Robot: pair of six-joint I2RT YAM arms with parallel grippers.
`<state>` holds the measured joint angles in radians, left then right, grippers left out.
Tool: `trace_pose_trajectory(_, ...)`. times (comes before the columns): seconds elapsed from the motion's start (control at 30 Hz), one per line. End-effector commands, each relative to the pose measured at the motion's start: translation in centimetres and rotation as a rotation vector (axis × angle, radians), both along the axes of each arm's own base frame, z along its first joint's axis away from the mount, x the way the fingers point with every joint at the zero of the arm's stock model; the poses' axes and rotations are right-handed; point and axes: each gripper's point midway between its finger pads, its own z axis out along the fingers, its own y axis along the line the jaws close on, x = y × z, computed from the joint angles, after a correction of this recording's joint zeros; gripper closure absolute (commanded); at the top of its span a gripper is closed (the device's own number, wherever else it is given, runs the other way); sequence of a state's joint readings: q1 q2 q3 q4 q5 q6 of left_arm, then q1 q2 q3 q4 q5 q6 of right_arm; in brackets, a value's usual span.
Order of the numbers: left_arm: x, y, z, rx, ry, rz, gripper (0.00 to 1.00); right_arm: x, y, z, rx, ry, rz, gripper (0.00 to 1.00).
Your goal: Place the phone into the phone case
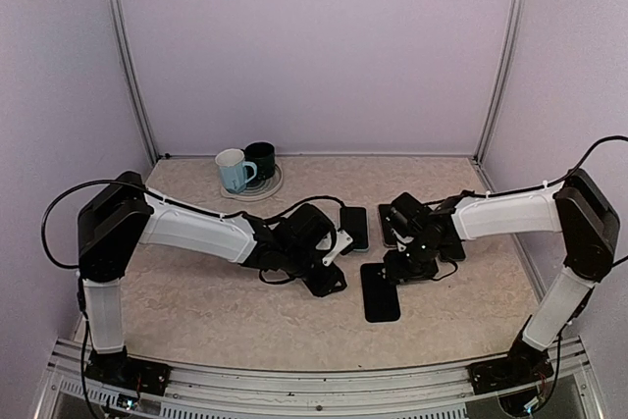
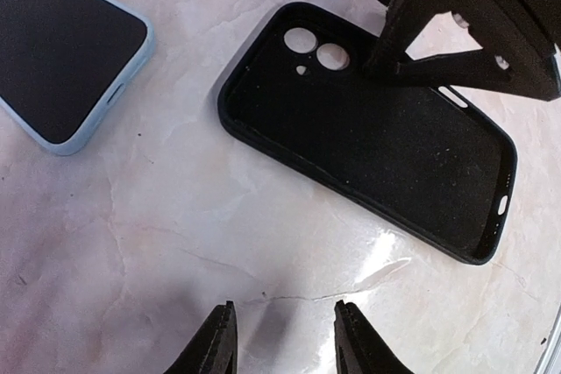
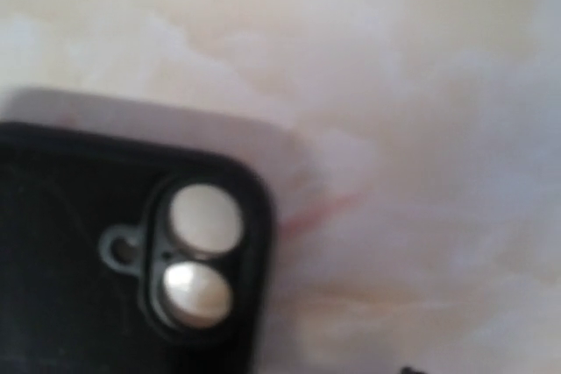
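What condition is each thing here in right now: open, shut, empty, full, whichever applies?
Black phone case: empty, lying flat, open side up.
Phone: face up, screen dark, outside the black case.
Left gripper: open, holding nothing.
Right gripper: over the case's camera-hole end; open.
Light mug and dark mug: upright, side by side on a plate.

Soft even light; right wrist view blurred; table (image 2: 386, 273) glare.
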<state>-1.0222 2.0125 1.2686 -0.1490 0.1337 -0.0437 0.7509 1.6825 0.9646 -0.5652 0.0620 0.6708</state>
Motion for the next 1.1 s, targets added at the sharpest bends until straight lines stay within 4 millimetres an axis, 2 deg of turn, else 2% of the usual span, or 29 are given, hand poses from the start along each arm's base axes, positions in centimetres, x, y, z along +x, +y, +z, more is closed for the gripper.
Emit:
trace_pose_trajectory(0.0, 1.5, 0.8, 3.7, -0.054, -0.073, 0.041, 0.61, 3.2, -2.5, 4.2, -0.011, -0.076, 0.013, 0.37)
trace_pose_trajectory(0.1, 2.6, 1.6, 5.1, -0.065, -0.136, 0.092, 0.61, 6.1, -6.2, 5.5, -0.014, -0.098, -0.022, 0.2)
trace_pose_trajectory(0.2, 3.9, 2.6, 7.0, -0.086, -0.209, 0.157, 0.57, 9.1, -10.2, 5.6, -0.032, -0.112, -0.071, 0.02)
trace_pose_trajectory(0.3, 4.9, 3.0, 8.1, -0.115, -0.234, 0.183, 0.53, 11.4, -12.8, 4.8, -0.024, -0.087, -0.088, 0.01)
trace_pose_trajectory(0.4, 5.4, 3.1, 7.9, -0.108, -0.24, 0.192, 0.51, 12.2, -14.3, 3.4, -0.054, -0.019, -0.092, 0.01)
trace_pose_trajectory(0.63, 6.7, 3.7, 6.8, -0.093, -0.244, 0.224, 0.48, 11.6, -15.7, 0.8, -0.131, 0.092, -0.083, 0.01)
trace_pose_trajectory(0.87, 6.9, 3.9, 5.8, -0.084, -0.225, 0.214, 0.48, 11.6, -17.2, -1.0, -0.172, 0.151, -0.103, 0.01)
trace_pose_trajectory(1.07, 7.3, 4.1, 5.9, -0.084, -0.226, 0.218, 0.48, 11.3, -16.9, -2.2, -0.156, 0.187, -0.081, 0.07)
